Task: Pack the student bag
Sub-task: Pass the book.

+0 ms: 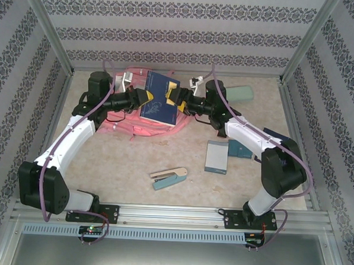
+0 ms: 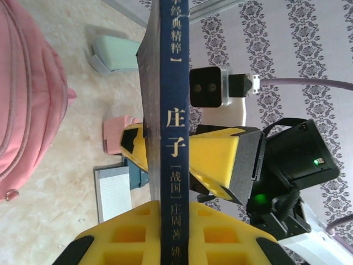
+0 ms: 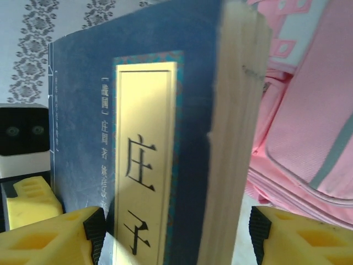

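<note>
A dark blue book (image 1: pixel 160 99) with a yellow title panel hangs above the pink student bag (image 1: pixel 127 125), which lies at the back of the table. My left gripper (image 1: pixel 144 97) is shut on the book's left edge. In the left wrist view its yellow fingers (image 2: pixel 127 232) clamp the spine (image 2: pixel 174 83), with the bag (image 2: pixel 27 99) at the left. My right gripper (image 1: pixel 177 97) is at the book's right edge. Its jaws stand wide around the book (image 3: pixel 154 110), and a gap shows beside the right fingertip (image 3: pixel 287 232). The pink bag (image 3: pixel 309 110) lies behind.
A mint-green pencil case (image 1: pixel 241 93) lies at the back right. A grey notebook (image 1: pixel 216 156) and a teal item (image 1: pixel 240 149) sit to the right of centre. A blue-grey stapler (image 1: pixel 168 178) lies near the front. A small pink block (image 2: pixel 116 135) rests on the table.
</note>
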